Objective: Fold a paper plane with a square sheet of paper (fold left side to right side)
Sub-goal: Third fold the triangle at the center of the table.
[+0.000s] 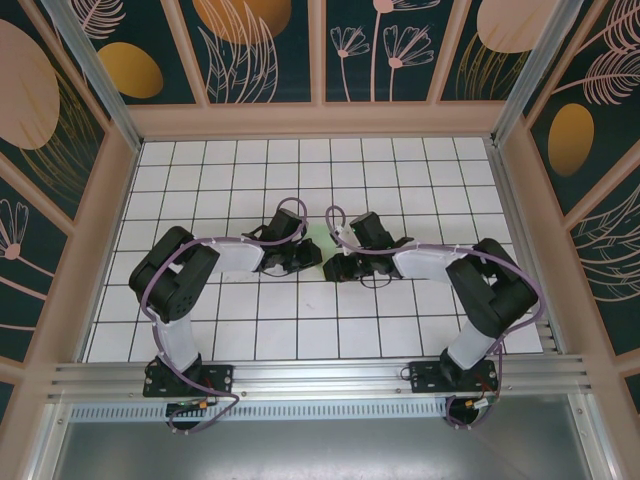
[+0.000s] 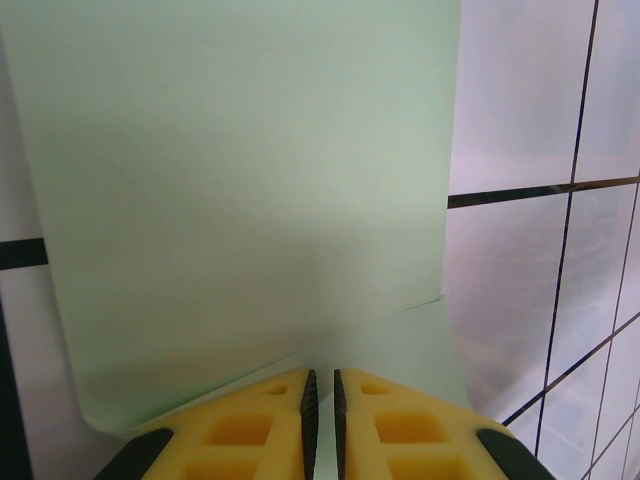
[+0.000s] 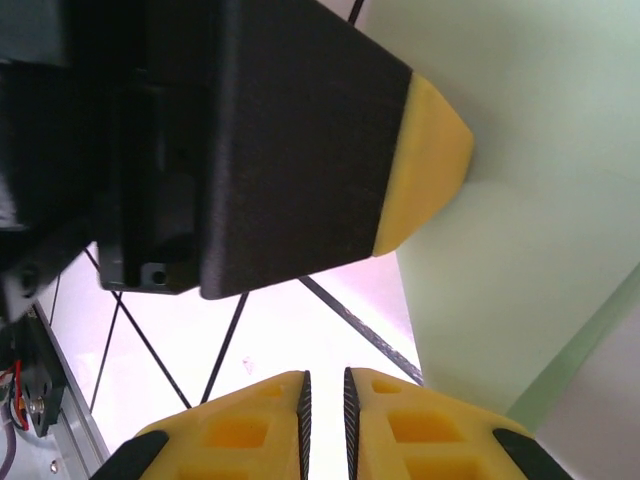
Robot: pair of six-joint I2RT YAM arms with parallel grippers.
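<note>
The square sheet of paper (image 2: 250, 170), pale mint green, bends up like a wall just ahead of my left gripper (image 2: 322, 376), with a lower layer and a crease beneath it. The left jaws are shut to a thin slit with green paper showing behind the slit, and the tips press at the base of the bend. From above, a sliver of the paper (image 1: 318, 238) shows between the two wrists. In the right wrist view the left fingertip (image 3: 432, 150) touches the paper (image 3: 540, 200). My right gripper (image 3: 325, 378) is shut to a narrow slit over bare white tile, beside the paper's edge.
The white grid-tiled floor (image 1: 400, 170) stretches out all around the arms. Wooden frame walls (image 1: 320, 120) close in the back and both sides. An aluminium rail (image 1: 320, 375) runs along the near edge by the arm bases.
</note>
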